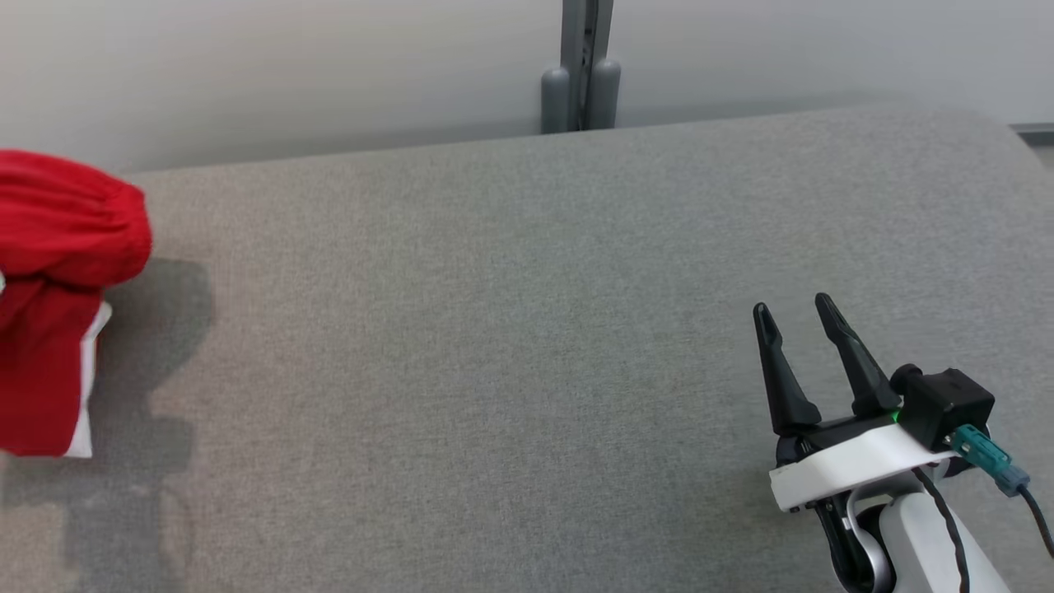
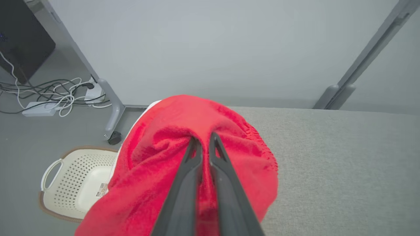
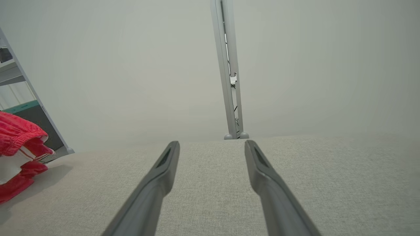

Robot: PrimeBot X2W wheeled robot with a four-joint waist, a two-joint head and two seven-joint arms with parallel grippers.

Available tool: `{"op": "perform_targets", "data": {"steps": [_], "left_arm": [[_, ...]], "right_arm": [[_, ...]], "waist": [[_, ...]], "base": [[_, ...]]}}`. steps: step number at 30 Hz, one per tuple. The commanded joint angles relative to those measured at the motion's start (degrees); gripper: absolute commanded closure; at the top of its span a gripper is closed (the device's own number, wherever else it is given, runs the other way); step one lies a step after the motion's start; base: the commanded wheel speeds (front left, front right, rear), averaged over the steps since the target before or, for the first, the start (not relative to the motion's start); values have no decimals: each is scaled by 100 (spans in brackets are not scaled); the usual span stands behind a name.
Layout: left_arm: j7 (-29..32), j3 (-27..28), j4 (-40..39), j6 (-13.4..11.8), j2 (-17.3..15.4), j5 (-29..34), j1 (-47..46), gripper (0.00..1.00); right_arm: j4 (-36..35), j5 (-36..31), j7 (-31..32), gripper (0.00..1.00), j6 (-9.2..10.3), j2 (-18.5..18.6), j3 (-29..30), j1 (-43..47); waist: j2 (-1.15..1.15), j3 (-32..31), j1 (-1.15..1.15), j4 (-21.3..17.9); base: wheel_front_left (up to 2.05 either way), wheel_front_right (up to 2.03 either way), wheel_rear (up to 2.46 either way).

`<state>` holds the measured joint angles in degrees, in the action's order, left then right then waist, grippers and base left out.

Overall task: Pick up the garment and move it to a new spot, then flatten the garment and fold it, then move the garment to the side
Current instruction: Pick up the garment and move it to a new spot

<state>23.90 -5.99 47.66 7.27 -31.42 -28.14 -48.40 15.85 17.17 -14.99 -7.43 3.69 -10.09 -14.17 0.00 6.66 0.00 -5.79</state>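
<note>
The red garment (image 2: 157, 154) looks soft, light and floppy. The left gripper (image 2: 204, 141) has its fingers (image 2: 187, 183) pinched tight on a bunched fold above the gray surface (image 1: 527, 329). The right gripper (image 1: 792, 306) is spread wide, holding nothing.

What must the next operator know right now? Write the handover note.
Left gripper: shut on the red terry-cloth garment with white trim.
Right gripper: open, holding nothing, over the grey fabric-covered surface.
Garment: bunched, hanging from the grip at the surface's left end.
Done: garment grasped.
Left: move to a new spot, flatten, fold, move aside.
</note>
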Motion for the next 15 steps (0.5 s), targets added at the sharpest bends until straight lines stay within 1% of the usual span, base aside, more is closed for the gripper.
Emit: {"op": "perform_targets", "data": {"steps": [1,6,10,15], "left_arm": [[5,-29,-85,28,24,-47,-56,100],[218,-412,-971,30,124,-334,142,100],[358,-612,-1708,18,213,-520,300,100],[531,-805,-2681,6,526,-677,492,100]], "right_arm": [[9,-25,-28,0,-11,13,15,54],[18,-23,-28,0,-11,-20,55,134],[46,-4,-28,0,-11,-40,74,182],[33,-11,-28,0,-11,-50,134,204]], "waist": [[0,-119,0,-76],[0,-292,0,-285],[0,-376,0,-475],[0,-421,0,-707]], "base": [[0,0,0],[0,0,0],[0,0,0],[0,0,0]]}}
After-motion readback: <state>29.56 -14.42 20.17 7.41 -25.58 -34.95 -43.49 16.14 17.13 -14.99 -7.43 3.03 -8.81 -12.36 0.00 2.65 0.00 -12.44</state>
